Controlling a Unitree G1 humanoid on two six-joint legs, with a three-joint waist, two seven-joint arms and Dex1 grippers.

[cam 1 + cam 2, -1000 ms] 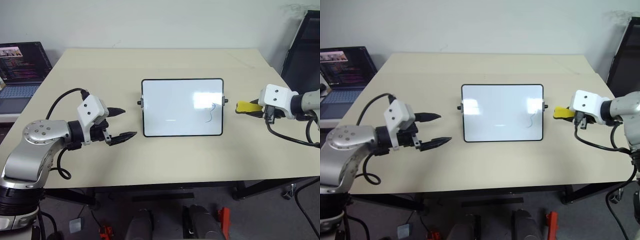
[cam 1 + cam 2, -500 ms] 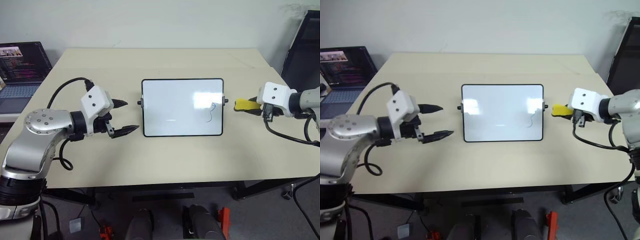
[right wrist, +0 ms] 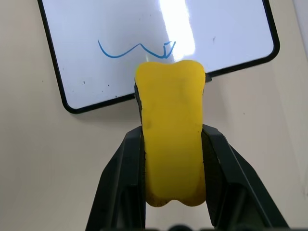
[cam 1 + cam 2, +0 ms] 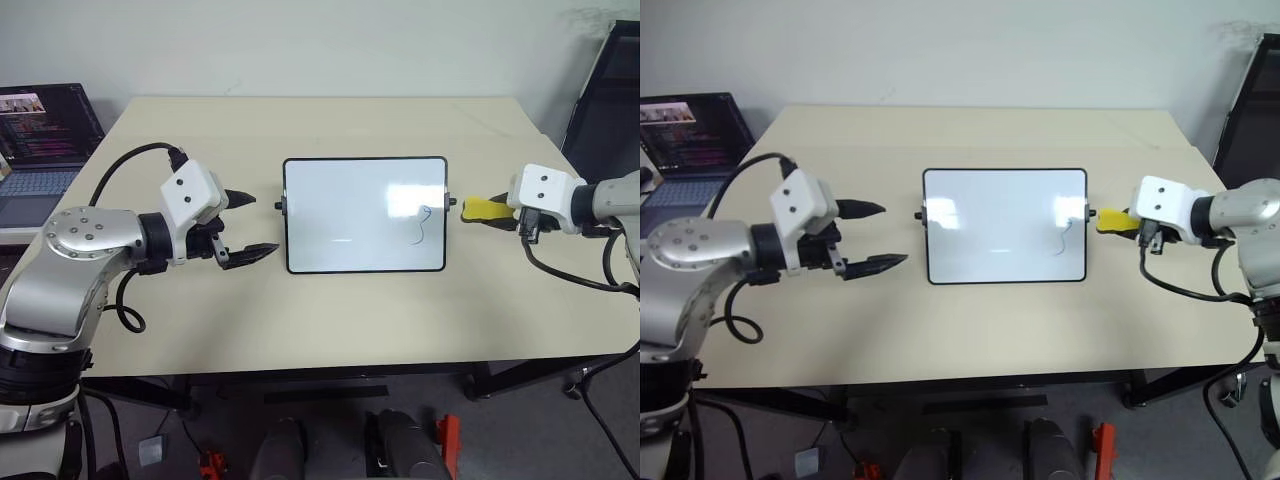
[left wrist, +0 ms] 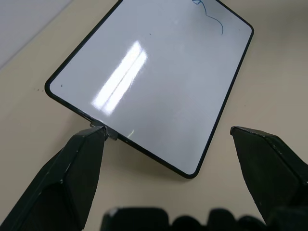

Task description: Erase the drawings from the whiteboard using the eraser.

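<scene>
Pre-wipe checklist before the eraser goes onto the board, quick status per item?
1. Eraser gripped: ok, right gripper shut on its sides.
2. Eraser on whiteboard: not ok, it sits just off the right edge.
3. Drawing located: ok, blue squiggle near the right edge, closest to the eraser.
4. Left gripper bracing the board: not ok, open, just off the left edge, near the knob.
5. Board flat on table: ok.
6. Dark underside facing down: cannot tell.

The whiteboard (image 4: 364, 214) lies flat mid-table (image 4: 330, 310). The left gripper (image 4: 247, 224) hovers just left of the board's left edge, the right gripper (image 4: 490, 209) with the eraser (image 4: 478, 208) just right of its right edge. A laptop (image 4: 40, 140) stands beyond the table's far-left corner.
</scene>
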